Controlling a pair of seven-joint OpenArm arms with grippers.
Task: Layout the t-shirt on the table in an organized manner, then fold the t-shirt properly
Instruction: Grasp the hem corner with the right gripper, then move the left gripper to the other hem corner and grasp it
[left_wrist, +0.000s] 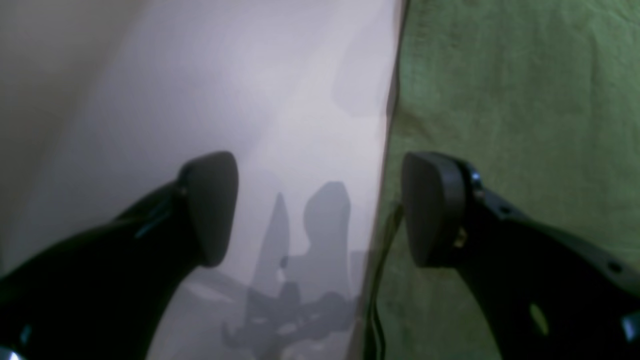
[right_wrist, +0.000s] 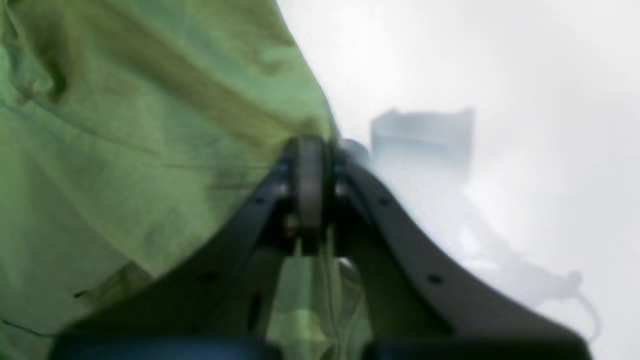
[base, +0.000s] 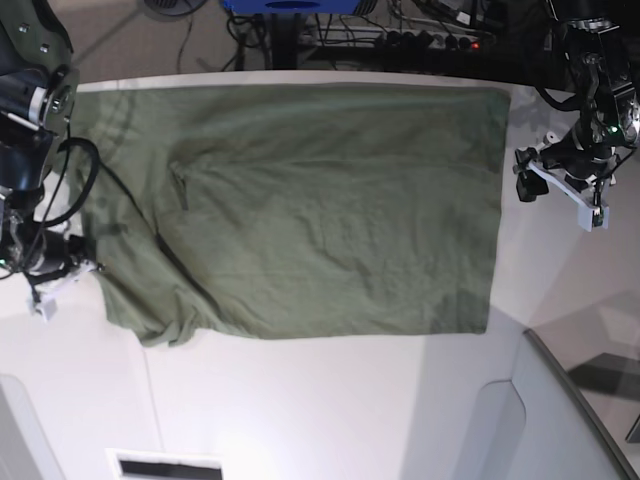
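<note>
White table (base: 300, 400) under everything, cables and a blue stand beyond its far edge, a grey-white panel (base: 560, 410) angling in at the near corner. Spread across most of that surface: the t-shirt (base: 300, 210), olive green, long axis running side to side in the base view, straight hem edge toward the left arm, bunched and rumpled end toward the right arm. Left gripper (left_wrist: 320, 210) poised with fingers wide apart and empty, straddling the straight cloth edge as seen from its wrist camera: one pad (left_wrist: 212, 207) over bare white tabletop, the other pad (left_wrist: 432, 207) over green fabric, contact with the cloth impossible to judge. Right gripper (right_wrist: 310, 185) closed tight on a pinch of the shirt's crumpled side edge, fabric gathered between the closed jaws and trailing back under the wrist. Judging by the lie of things: layout not yet finished, the right arm's end creased and folded over near the sleeve, the far end already fairly flat. Next move probably the left gripper coming down and closing on the straight hem edge, the right arm holding still; risk of dragging the whole shirt sideways if that hem stays unpinned.
</note>
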